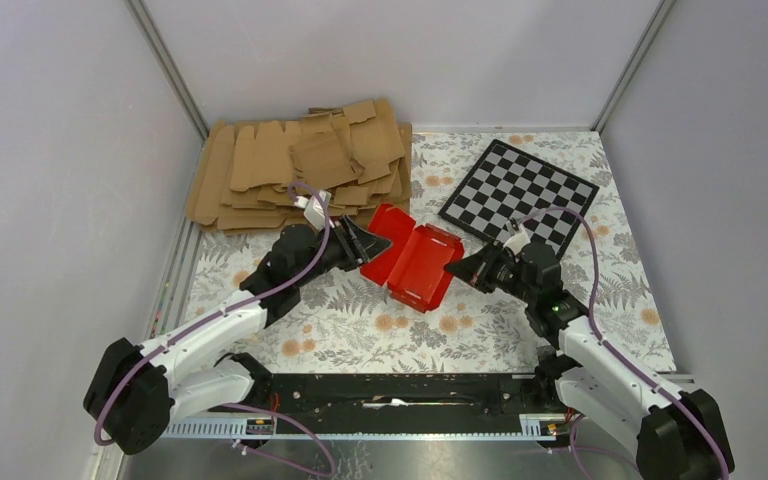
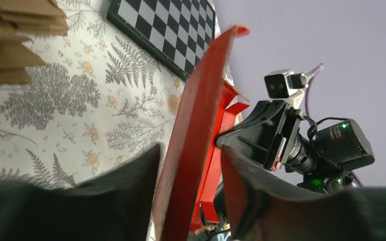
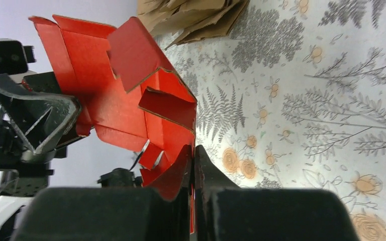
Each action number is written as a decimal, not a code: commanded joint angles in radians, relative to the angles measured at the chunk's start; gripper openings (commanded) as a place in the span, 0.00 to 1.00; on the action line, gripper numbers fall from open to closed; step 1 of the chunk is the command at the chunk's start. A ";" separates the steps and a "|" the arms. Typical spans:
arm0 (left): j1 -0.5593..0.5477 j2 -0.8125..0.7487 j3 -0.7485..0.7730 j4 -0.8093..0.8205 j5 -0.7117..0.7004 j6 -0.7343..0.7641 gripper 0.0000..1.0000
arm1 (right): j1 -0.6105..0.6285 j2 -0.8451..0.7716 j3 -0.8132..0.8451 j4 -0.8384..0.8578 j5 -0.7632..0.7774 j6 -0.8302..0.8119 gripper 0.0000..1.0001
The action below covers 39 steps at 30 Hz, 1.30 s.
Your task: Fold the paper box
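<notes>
- Grey walls [image 1: 60, 150] on three sides; floral cloth [image 1: 360, 330] as work surface.
- Red box [image 1: 415, 262] mid-cloth, between both grippers; partly folded, panels and flaps raised, inside facing up.
- Left gripper [image 1: 365, 243] at box's left end; jaws partly apart, astride an upright panel seen nearly edge-on in left wrist view. Firm hold or not: cannot tell.
- Right gripper [image 1: 457, 268] at box's right end; jaws almost together, pinching a thin card edge.
- Box resting on cloth or lifted: cannot tell.
- Brown blanks [image 1: 300, 165] heaped far left, near box's far corner.
- Checkerboard [image 1: 518, 190] flat at far right, near box, not touching.
</notes>
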 commanded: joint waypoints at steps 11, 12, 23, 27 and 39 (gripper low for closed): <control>0.040 0.086 0.112 -0.196 0.232 0.223 0.68 | 0.009 0.028 0.135 -0.188 0.040 -0.267 0.00; 0.044 0.096 0.111 -0.198 0.240 0.225 0.67 | 0.009 0.034 0.137 -0.188 0.037 -0.274 0.00; 0.046 0.124 0.157 -0.281 0.240 0.348 0.27 | 0.009 0.062 0.132 -0.188 0.036 -0.308 0.00; 0.043 0.123 0.139 -0.266 0.248 0.336 0.16 | 0.009 0.080 0.132 -0.188 0.034 -0.311 0.00; -0.065 0.207 0.124 -0.220 0.196 0.303 0.13 | 0.009 0.249 0.090 -0.061 -0.018 -0.263 0.15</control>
